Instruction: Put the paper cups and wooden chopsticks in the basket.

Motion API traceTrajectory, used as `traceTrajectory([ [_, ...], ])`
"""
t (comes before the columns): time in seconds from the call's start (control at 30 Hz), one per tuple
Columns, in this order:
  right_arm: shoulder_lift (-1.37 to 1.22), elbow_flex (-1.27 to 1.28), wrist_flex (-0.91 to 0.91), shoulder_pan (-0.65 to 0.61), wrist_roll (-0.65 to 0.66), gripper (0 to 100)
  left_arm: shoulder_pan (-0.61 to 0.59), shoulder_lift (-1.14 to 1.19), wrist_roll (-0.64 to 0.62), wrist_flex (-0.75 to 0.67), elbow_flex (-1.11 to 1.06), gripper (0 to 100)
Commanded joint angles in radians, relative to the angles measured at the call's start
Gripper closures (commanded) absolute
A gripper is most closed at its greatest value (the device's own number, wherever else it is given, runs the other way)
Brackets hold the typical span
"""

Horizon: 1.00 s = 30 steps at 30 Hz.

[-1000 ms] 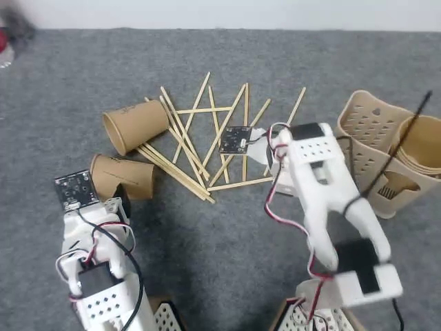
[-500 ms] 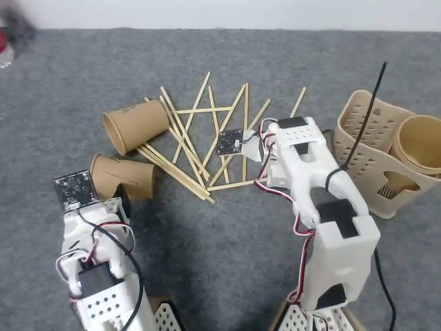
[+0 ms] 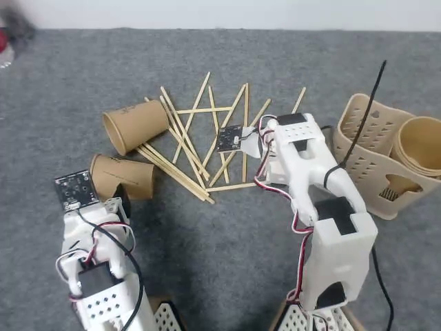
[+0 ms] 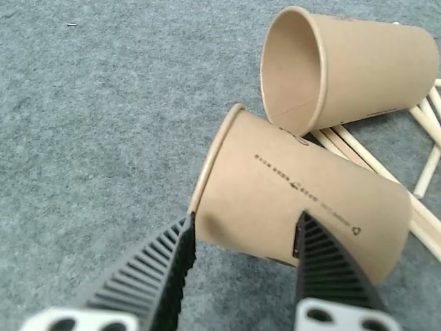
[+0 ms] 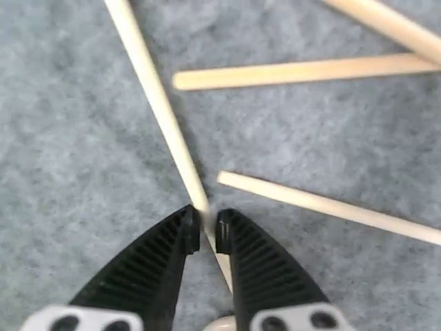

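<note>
While the right gripper [image 5: 204,224] pinches one chopstick [image 5: 162,110] among the scattered sticks mid-table, the left gripper [image 4: 244,222] sits spread against a paper cup [image 4: 296,200] lying on its side at left. A second cup [image 4: 351,65] lies just beyond it; basket [image 3: 365,165] stands at the right edge

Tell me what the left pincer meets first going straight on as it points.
The nearer paper cup, lying on its side: its wall lies just ahead of the open left pincer; exact gap unclear.
</note>
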<state>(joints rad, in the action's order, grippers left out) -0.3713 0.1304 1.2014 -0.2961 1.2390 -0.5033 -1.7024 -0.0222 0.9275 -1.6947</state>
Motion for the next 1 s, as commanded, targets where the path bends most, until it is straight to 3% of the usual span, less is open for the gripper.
traceTrajectory([
  [0.0, 0.117, -0.032, 0.105, -0.065, 0.003, 99.1, 0.006, -0.009, -0.002, -0.006, 0.005, 77],
  [0.23, 0.351, -0.028, 0.165, -0.116, -0.066, 99.1, 0.006, -0.009, -0.002, -0.005, 0.005, 77],
  [0.47, 0.257, 0.068, 0.107, -0.128, -0.075, 98.0, 0.006, -0.009, -0.002, -0.002, 0.005, 77],
  [0.7, 0.107, 0.038, 0.022, -0.186, -0.072, 72.1, 0.006, -0.009, -0.002, -0.003, 0.005, 77],
  [0.97, -0.085, -0.092, 0.024, -0.197, -0.02, 82.1, 0.006, -0.009, -0.002, -0.005, 0.005, 77],
])
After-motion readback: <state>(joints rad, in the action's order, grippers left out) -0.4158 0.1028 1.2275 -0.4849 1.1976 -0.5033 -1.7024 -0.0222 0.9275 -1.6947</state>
